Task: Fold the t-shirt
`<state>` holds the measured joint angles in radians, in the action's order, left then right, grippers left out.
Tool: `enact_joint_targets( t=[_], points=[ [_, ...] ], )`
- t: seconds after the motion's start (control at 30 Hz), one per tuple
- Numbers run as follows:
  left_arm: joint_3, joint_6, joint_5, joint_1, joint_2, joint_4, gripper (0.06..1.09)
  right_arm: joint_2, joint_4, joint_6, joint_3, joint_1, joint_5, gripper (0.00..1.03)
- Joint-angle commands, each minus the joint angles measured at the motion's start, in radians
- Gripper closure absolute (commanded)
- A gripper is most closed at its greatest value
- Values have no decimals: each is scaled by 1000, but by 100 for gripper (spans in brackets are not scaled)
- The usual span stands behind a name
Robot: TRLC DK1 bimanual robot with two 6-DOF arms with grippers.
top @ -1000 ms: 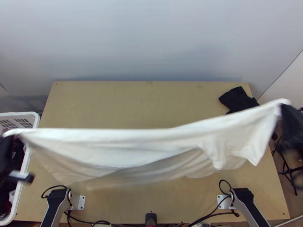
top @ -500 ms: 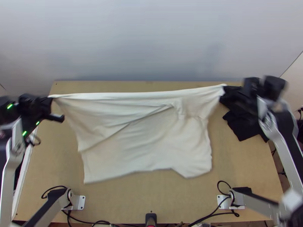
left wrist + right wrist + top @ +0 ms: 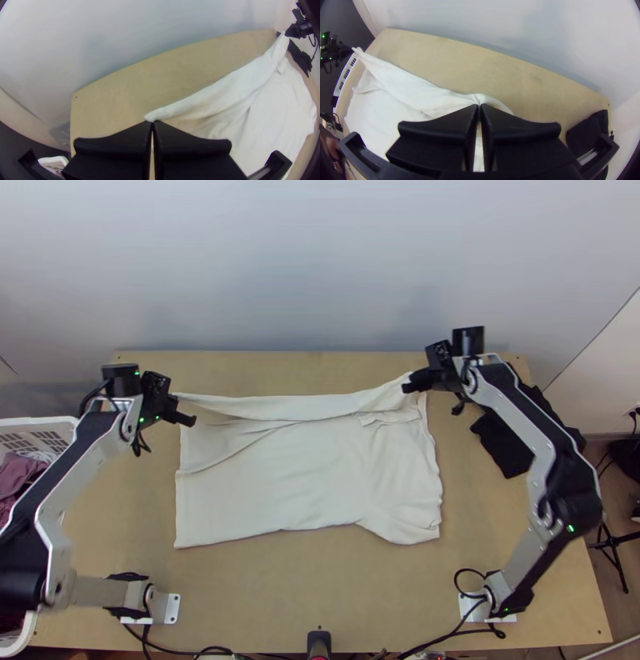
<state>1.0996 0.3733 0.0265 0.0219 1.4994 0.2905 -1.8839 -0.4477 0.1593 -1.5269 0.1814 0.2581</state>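
Observation:
The white t-shirt (image 3: 312,472) lies mostly spread on the table, its far edge lifted and drawn between both grippers, with a few diagonal creases near that edge. In the top view my left gripper (image 3: 178,412) is at the shirt's far left corner, and my right gripper (image 3: 412,383) at its far right corner. The left wrist view has my left gripper (image 3: 152,124) shut on a corner of the shirt (image 3: 213,96). Likewise, in the right wrist view, my right gripper (image 3: 479,107) is shut on the cloth (image 3: 416,90).
Black cloth (image 3: 506,440) lies at the table's right side, partly under the right arm. A white basket (image 3: 36,424) with clothes stands off the left edge. Bare table (image 3: 312,596) shows between the shirt and the near edge, where cables run by the arm bases.
Both grippers have come inward and toward the table, still holding the cloth. The shirt went from hanging stretched in the air to lying mostly on the tabletop, its far edge slacker.

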Motion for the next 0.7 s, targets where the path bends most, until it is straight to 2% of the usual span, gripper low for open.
enact_joint_targets(
  t=[0.0, 0.13, 0.27, 0.37, 0.67],
  points=[
    [66, -51, -59, 52, 140, -54, 104, -142, 14, 25, -157, 9, -49, 100],
    [112, -53, -86, 70, 179, -77, 104, -193, 14, 13, -282, 6, -76, 100],
    [175, -109, -106, 101, 226, -77, 104, -245, 3, -56, -400, -10, -86, 100],
    [158, -77, -108, 82, 263, -73, 104, -311, -77, -46, -464, -7, -86, 99],
    [186, -66, -114, 52, 323, -85, 104, -408, -83, -44, -510, -45, -88, 99]
  ],
)
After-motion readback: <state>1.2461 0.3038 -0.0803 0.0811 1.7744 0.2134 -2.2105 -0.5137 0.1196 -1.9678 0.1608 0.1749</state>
